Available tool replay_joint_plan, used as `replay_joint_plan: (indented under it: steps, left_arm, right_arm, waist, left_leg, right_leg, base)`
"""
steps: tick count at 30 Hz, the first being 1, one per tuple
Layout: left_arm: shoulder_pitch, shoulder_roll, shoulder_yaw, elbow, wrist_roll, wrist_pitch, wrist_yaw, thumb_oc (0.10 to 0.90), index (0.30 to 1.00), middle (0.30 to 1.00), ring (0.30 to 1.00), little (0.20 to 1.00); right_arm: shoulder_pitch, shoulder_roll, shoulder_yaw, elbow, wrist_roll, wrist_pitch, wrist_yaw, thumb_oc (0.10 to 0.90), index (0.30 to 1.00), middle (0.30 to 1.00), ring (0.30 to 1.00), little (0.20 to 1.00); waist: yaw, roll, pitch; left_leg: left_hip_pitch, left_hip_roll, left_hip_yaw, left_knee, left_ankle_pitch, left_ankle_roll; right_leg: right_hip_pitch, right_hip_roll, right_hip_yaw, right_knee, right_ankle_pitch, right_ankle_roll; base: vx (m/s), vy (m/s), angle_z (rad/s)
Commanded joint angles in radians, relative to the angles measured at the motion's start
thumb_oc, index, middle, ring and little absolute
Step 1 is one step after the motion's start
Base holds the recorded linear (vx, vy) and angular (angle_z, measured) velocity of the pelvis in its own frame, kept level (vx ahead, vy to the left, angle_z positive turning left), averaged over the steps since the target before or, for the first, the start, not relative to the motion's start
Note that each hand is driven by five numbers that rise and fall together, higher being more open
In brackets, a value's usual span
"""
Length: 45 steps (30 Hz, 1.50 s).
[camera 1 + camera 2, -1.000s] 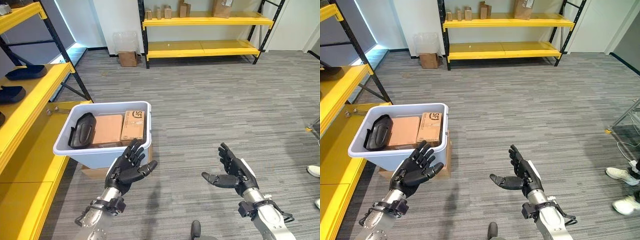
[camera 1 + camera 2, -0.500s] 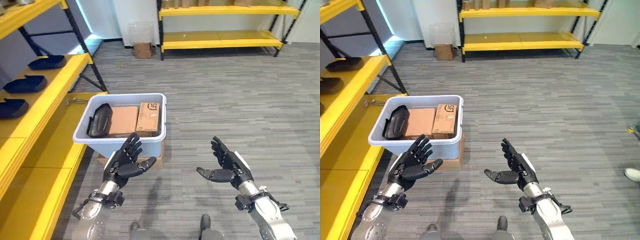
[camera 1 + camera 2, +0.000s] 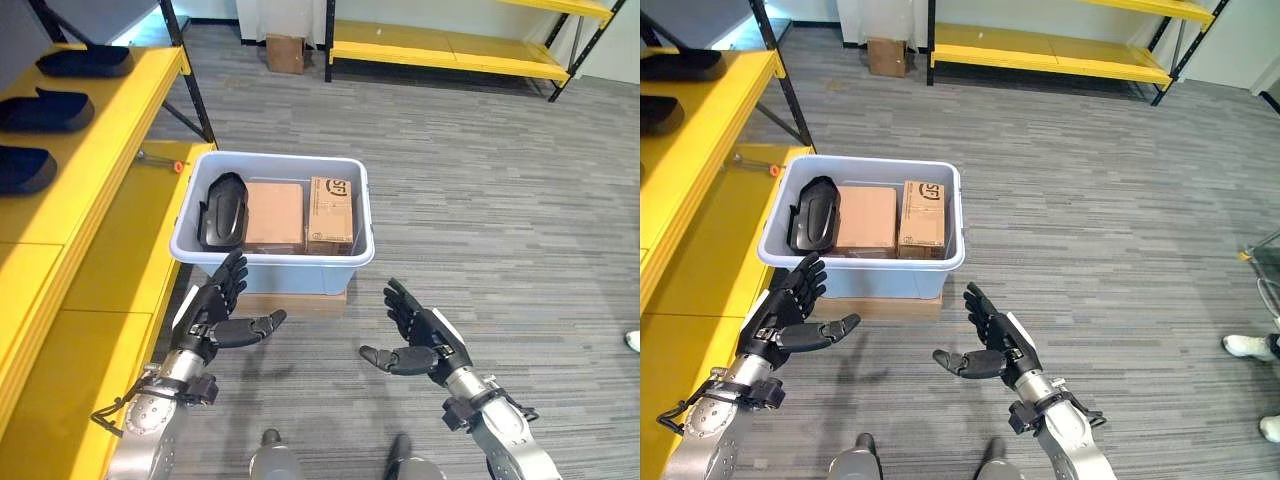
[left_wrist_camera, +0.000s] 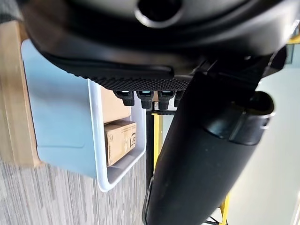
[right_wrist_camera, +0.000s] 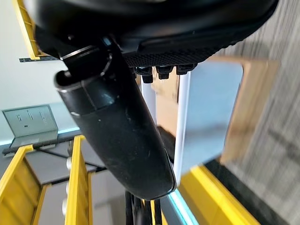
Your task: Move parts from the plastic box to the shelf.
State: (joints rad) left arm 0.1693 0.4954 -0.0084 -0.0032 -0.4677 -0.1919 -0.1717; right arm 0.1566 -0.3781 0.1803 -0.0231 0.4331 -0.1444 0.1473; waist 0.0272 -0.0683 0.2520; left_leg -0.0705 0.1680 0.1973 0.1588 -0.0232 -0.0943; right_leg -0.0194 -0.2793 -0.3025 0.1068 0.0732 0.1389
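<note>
Grey striped carpet floor point(image 3: 480, 200). Cardboard box sat on it under the bin. Small cardboard box point(image 3: 286, 52) stood on the floor by the far wall. A person's white shoe point(image 3: 1246, 346) was at the right edge.

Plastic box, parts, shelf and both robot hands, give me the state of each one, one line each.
Plastic box: open-topped, sitting on a cardboard box on the floor.
Black part: lying in the box at its shelf-side end.
Two cardboard boxes: closed, lying side by side in the box.
Yellow shelf: several black parts lying on its upper level.
Left robot hand: open, holding nothing.
Right robot hand: open, holding nothing.
</note>
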Motion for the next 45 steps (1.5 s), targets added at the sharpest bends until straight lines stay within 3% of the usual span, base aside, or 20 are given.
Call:
replay_joint_plan:
  steps: [1,7,13,14,16,17,18,19,20,21,24,27,28,29,32,37,41,45]
  left_arm:
    - [-0.09,-0.007,0.012,-0.123,-0.032,-0.117,0.002,0.9,1.0,1.0,1.0,1.0]
    - [-0.099,-0.011,-0.01,-0.106,0.001,-0.112,-0.006,0.9,1.0,1.0,1.0,1.0]
    - [-0.15,-0.007,-0.047,-0.108,-0.005,-0.086,-0.051,0.9,1.0,1.0,1.0,1.0]
    - [-0.165,-0.007,-0.059,-0.11,0.007,-0.08,-0.068,0.9,1.0,1.0,1.0,1.0]
    - [-0.175,-0.012,-0.075,-0.121,-0.021,-0.068,-0.062,0.9,1.0,1.0,1.0,1.0]
    - [-0.175,-0.013,-0.075,-0.123,-0.02,-0.068,-0.062,0.9,1.0,1.0,1.0,1.0]
    - [-0.18,-0.015,-0.087,-0.138,0.007,-0.08,-0.042,0.9,1.0,1.0,1.0,1.0]
    - [-0.182,-0.016,-0.093,-0.138,0.004,-0.084,-0.04,0.9,1.0,1.0,1.0,1.0]
    - [-0.182,-0.022,-0.103,-0.143,-0.025,-0.077,-0.04,0.9,1.0,1.0,1.0,1.0]
    - [-0.187,-0.027,-0.116,-0.146,-0.028,-0.075,-0.051,0.9,1.0,1.0,1.0,1.0]
    - [-0.192,-0.035,-0.142,-0.148,-0.024,-0.057,-0.065,0.9,1.0,1.0,1.0,1.0]
    - [-0.162,-0.042,-0.171,-0.167,-0.016,-0.068,-0.065,0.9,1.0,1.0,1.0,1.0]
    - [-0.159,-0.042,-0.174,-0.167,-0.02,-0.071,-0.074,0.9,1.0,1.0,1.0,1.0]
    - [-0.156,-0.048,-0.188,-0.165,-0.022,-0.087,-0.098,0.9,1.0,1.0,1.0,1.0]
    - [-0.158,-0.048,-0.226,-0.171,-0.041,-0.107,-0.114,0.9,1.0,1.0,1.0,1.0]
    - [-0.2,-0.045,-0.252,-0.174,-0.047,-0.111,-0.082,0.9,1.0,1.0,1.0,1.0]
    - [-0.264,-0.041,-0.262,-0.184,-0.035,-0.12,-0.071,0.9,1.0,1.0,1.0,1.0]
    - [-0.292,-0.05,-0.254,-0.192,-0.035,-0.172,-0.054,0.9,1.0,1.0,1.0,1.0]
  right_arm:
    - [-0.078,-0.056,-0.031,-0.09,0.008,-0.114,-0.024,0.9,1.0,1.0,1.0,1.0]
    - [-0.107,-0.048,-0.013,-0.083,-0.009,-0.112,-0.037,0.9,1.0,1.0,1.0,1.0]
    - [-0.141,-0.045,-0.02,-0.072,-0.055,-0.122,-0.063,0.9,1.0,1.0,1.0,1.0]
    - [-0.152,-0.04,-0.023,-0.06,-0.075,-0.126,-0.07,0.9,1.0,1.0,1.0,1.0]
    - [-0.17,-0.039,-0.01,-0.04,-0.095,-0.146,-0.075,0.9,1.0,1.0,1.0,1.0]
    - [-0.171,-0.039,-0.009,-0.039,-0.094,-0.146,-0.074,0.9,1.0,1.0,1.0,1.0]
    - [-0.18,-0.042,-0.012,-0.04,-0.098,-0.146,-0.063,0.9,1.0,1.0,1.0,1.0]
    - [-0.18,-0.049,-0.014,-0.045,-0.09,-0.144,-0.063,0.9,1.0,1.0,1.0,1.0]
    - [-0.172,-0.065,-0.026,-0.061,-0.077,-0.136,-0.055,0.9,1.0,1.0,1.0,1.0]
    - [-0.161,-0.068,-0.05,-0.077,-0.076,-0.123,-0.043,0.9,1.0,1.0,1.0,1.0]
    - [-0.16,-0.063,-0.066,-0.049,-0.058,-0.139,-0.03,0.9,1.0,1.0,1.0,1.0]
    - [-0.129,-0.049,-0.064,-0.059,-0.075,-0.141,-0.016,0.9,1.0,1.0,1.0,1.0]
    - [-0.123,-0.05,-0.062,-0.062,-0.078,-0.142,-0.024,0.9,1.0,1.0,1.0,1.0]
    - [-0.107,-0.058,-0.059,-0.077,-0.083,-0.142,-0.049,0.9,1.0,1.0,1.0,1.0]
    - [-0.105,-0.065,-0.037,-0.081,-0.108,-0.128,-0.092,0.9,1.0,1.0,1.0,1.0]
    - [-0.155,-0.079,-0.007,-0.054,-0.107,-0.13,-0.1,0.9,1.0,1.0,1.0,1.0]
    - [-0.191,-0.09,-0.005,-0.055,-0.12,-0.146,-0.128,0.9,1.0,1.0,1.0,1.0]
    - [-0.178,-0.108,-0.034,-0.061,-0.133,-0.168,-0.133,0.9,1.0,1.0,1.0,1.0]
  waist:
    - [-0.026,0.042,-0.054]
    - [-0.025,0.039,-0.07]
    - [-0.029,0.042,-0.077]
    - [-0.028,0.042,-0.079]
    - [-0.017,0.054,-0.071]
    - [-0.015,0.054,-0.07]
    - [-0.034,0.061,-0.05]
    - [-0.045,0.059,-0.046]
    - [-0.073,0.056,-0.037]
    - [-0.098,0.045,-0.032]
    - [-0.103,0.029,-0.021]
    - [-0.125,0.034,-0.01]
    - [-0.131,0.034,-0.013]
    - [-0.149,0.036,-0.021]
    - [-0.173,0.035,-0.045]
    - [-0.173,0.044,-0.034]
    - [-0.179,0.062,0.015]
    - [-0.216,0.092,0.024]
  left_leg:
    - [0.067,-0.06,0.007,-0.096,-0.027,0.084]
    - [0.088,-0.058,0.019,-0.114,-0.029,0.089]
    - [0.089,-0.083,0.02,-0.096,-0.056,0.122]
    - [0.087,-0.098,0.021,-0.094,-0.065,0.139]
    - [0.11,-0.123,0.023,-0.108,-0.092,0.176]
    - [0.113,-0.124,0.025,-0.109,-0.094,0.179]
    - [0.109,-0.122,0.024,-0.115,-0.081,0.187]
    - [0.114,-0.129,0.016,-0.119,-0.082,0.186]
    - [0.128,-0.149,-0.009,-0.132,-0.085,0.184]
    - [0.154,-0.185,-0.044,-0.151,-0.09,0.188]
    - [0.184,-0.211,-0.1,-0.156,-0.102,0.183]
    - [0.235,-0.22,-0.145,-0.147,-0.14,0.193]
    - [0.236,-0.223,-0.152,-0.146,-0.145,0.197]
    - [0.24,-0.235,-0.187,-0.141,-0.16,0.207]
    - [0.235,-0.246,-0.2,-0.106,-0.198,0.207]
    - [0.212,-0.215,-0.178,-0.08,-0.217,0.19]
    - [0.179,-0.171,-0.168,-0.083,-0.212,0.17]
    - [0.209,-0.143,-0.106,-0.091,-0.206,0.141]
  right_leg:
    - [0.043,0.016,0.028,-0.012,-0.048,-0.02]
    - [0.072,0.014,0.043,-0.03,-0.053,-0.013]
    - [0.073,-0.018,0.049,0.023,-0.038,-0.01]
    - [0.07,-0.03,0.044,0.059,-0.024,-0.009]
    - [-0.019,-0.092,0.037,0.298,0.051,0.012]
    - [-0.027,-0.096,0.039,0.313,0.053,0.013]
    - [-0.09,-0.016,0.083,0.372,0.026,-0.018]
    - [-0.106,0.027,0.103,0.354,0.009,-0.021]
    - [-0.135,0.114,0.139,0.295,-0.028,-0.028]
    - [-0.211,0.182,0.13,0.157,-0.02,-0.024]
    - [-0.254,0.197,0.121,-0.066,0.069,0.002]
    - [-0.321,0.207,0.189,-0.092,0.138,0.016]
    - [-0.314,0.214,0.211,-0.099,0.133,0.015]
    - [-0.295,0.228,0.276,-0.124,0.126,0.009]
    - [-0.275,0.228,0.323,-0.078,0.119,0.0]
    - [-0.286,0.23,0.293,0.029,0.051,-0.031]
    - [-0.347,0.229,0.266,0.123,-0.007,-0.054]
    - [-0.381,0.217,0.231,0.165,-0.042,-0.085]
  base:
    - [0.07,0.031,0.11]
    - [0.04,0.064,-0.16]
    - [0.0,0.149,-0.01]
    - [0.02,0.241,0.07]
    - [0.07,0.343,0.16]
    - [0.03,0.244,-0.22]
    - [-0.01,0.098,-0.5]
    - [0.06,0.084,-0.58]
    - [0.27,-0.035,-0.36]
    - [0.34,-0.074,-0.1]
    - [0.36,-0.185,0.47]
    - [0.42,-0.147,0.56]
    - [0.37,-0.129,0.51]
    - [0.28,-0.108,0.77]
    - [0.41,-0.197,1.47]
    - [0.25,-0.184,0.43]
    - [0.14,-0.195,-0.15]
    - [0.18,-0.16,0.19]
